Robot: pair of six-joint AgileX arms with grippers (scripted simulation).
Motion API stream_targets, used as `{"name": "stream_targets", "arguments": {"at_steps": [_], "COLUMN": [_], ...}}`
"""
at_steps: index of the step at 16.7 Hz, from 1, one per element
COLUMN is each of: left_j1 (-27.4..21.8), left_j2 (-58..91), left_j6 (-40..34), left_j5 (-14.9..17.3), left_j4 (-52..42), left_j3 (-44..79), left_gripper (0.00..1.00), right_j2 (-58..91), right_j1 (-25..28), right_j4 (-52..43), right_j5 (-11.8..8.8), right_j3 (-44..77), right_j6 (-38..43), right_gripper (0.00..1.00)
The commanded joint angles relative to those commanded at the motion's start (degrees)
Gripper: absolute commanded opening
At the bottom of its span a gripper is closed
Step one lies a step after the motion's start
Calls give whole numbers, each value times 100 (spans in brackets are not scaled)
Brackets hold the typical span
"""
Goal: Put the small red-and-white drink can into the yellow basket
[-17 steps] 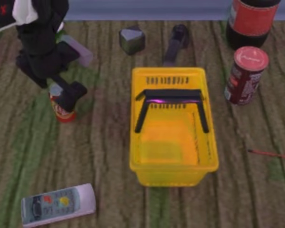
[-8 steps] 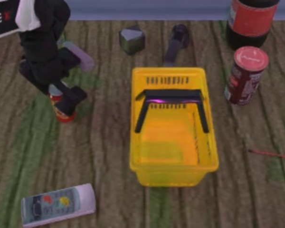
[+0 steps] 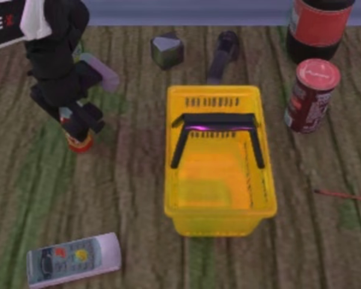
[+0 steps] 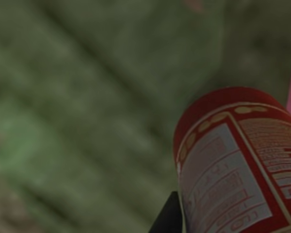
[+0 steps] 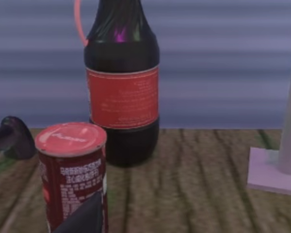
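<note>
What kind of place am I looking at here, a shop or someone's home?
Probably neither: it looks like a computer-rendered test table. A yellow basket, a remote control and a dark bottle sit scattered on a wood-grain surface while the left gripper works at a small red-and-white drink can.

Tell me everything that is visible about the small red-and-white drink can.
The small red-and-white drink can is slim and red, seemingly metal, with a white printed label panel that the left wrist view shows close up. From above, only its lower end shows, near the table's left side, well apart from the yellow basket. The left pincer covers its top and closes on it. Whether it rests on the table cannot be told.
</note>
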Motion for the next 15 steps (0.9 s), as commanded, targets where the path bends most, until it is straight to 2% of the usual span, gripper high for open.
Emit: {"name": "stream_targets", "arguments": {"at_steps": [2,3,12,15], "left_j1": [0,0,8,-38], "left_j2": [0,0,-12,-28], "left_j6": [0,0,6,-85], "left_j5": [0,0,1,282], "left_j4": [0,0,0,340], "left_j3": [0,0,-3,-76], "left_gripper": [2,0,0,0], "right_j2": [0,0,0,0], "right_j1": [0,0,0,0], "right_j4": [0,0,0,0], "right_j5": [0,0,0,0], "right_j3": [0,0,0,0], "right_j6": [0,0,0,0], "right_gripper": [100,100,100,100]}}
